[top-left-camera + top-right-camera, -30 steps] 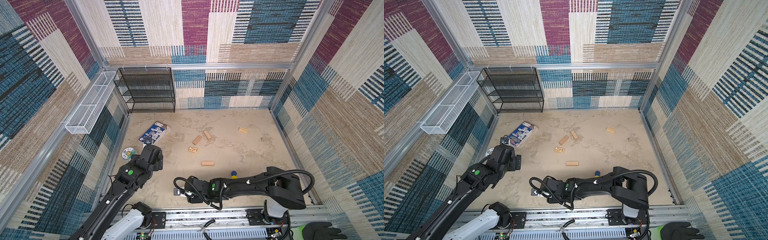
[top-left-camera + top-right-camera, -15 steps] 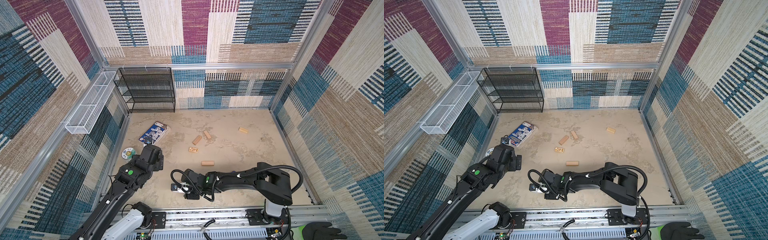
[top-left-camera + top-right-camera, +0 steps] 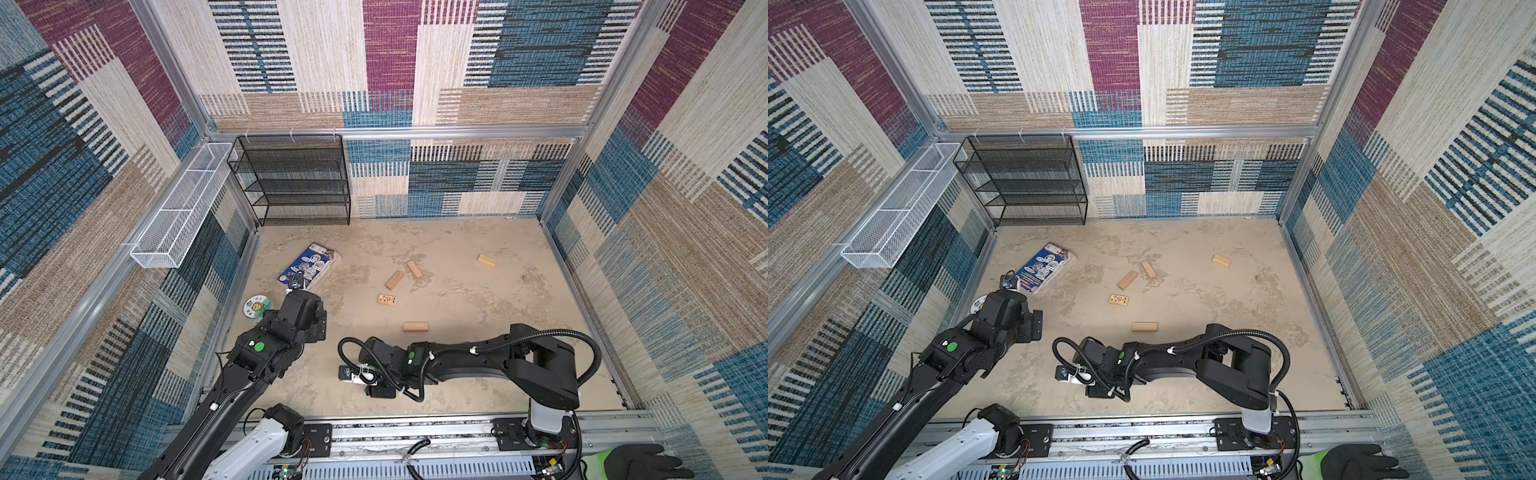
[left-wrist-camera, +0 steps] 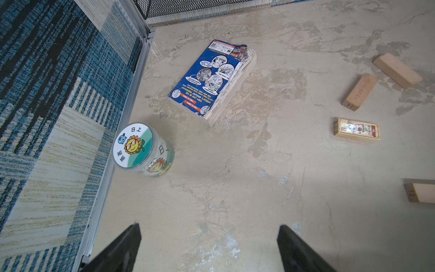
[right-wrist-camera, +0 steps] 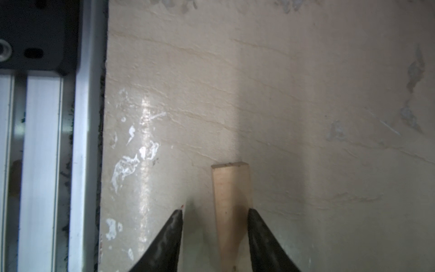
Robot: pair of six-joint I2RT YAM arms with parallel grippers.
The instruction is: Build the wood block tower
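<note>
Pale wooden bar [image 5: 231, 200] sits between my right claw's [image 5: 215, 209] fingers, one touching, unclenched; left claw [image 4: 209, 225] spread wide.

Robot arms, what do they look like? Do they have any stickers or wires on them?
Both are chunky and mostly black. The left arm and the right arm each have a round green dot and a white segment at the base. A ribbed black cable loops along the right arm. The left gripper and right gripper each have two black, pointed fingers.
</note>
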